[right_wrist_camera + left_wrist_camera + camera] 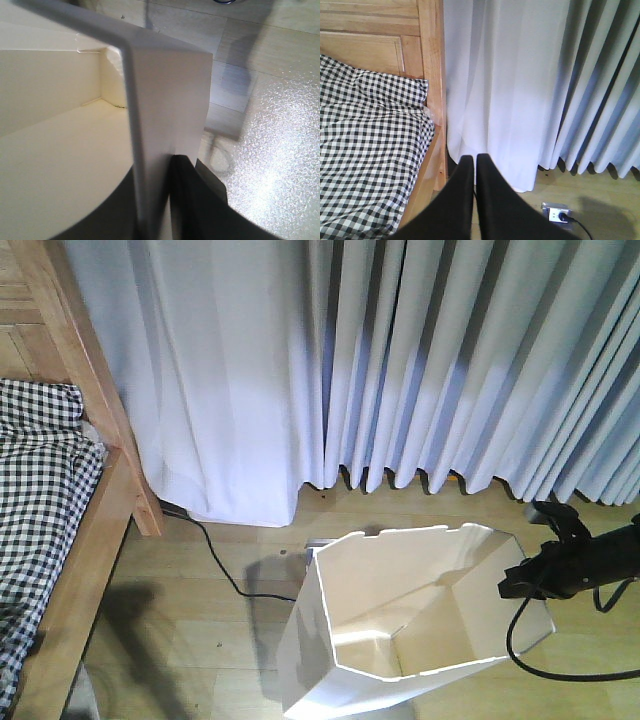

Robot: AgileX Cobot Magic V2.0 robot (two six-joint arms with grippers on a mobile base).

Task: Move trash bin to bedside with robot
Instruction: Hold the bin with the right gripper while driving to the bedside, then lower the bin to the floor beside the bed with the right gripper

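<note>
Now, bed (80, 570): far left, checked bedding (40, 490) on it.
Left gripper (474, 160): fingers nearly together, holding nothing, just beside the bed.
Bin (400, 590): on floor (200, 640), right of bed, apart from it.
Right gripper (156, 175): fingers clamped on bin's right rim.

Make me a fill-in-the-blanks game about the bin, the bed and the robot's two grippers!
1. The right gripper is shut on the rim of the trash bin, whose outside is coloured ____.
2. The left gripper is shut and holds ____.
3. The bed frame is made of ____.

Missing words: white; nothing; wood.
</note>
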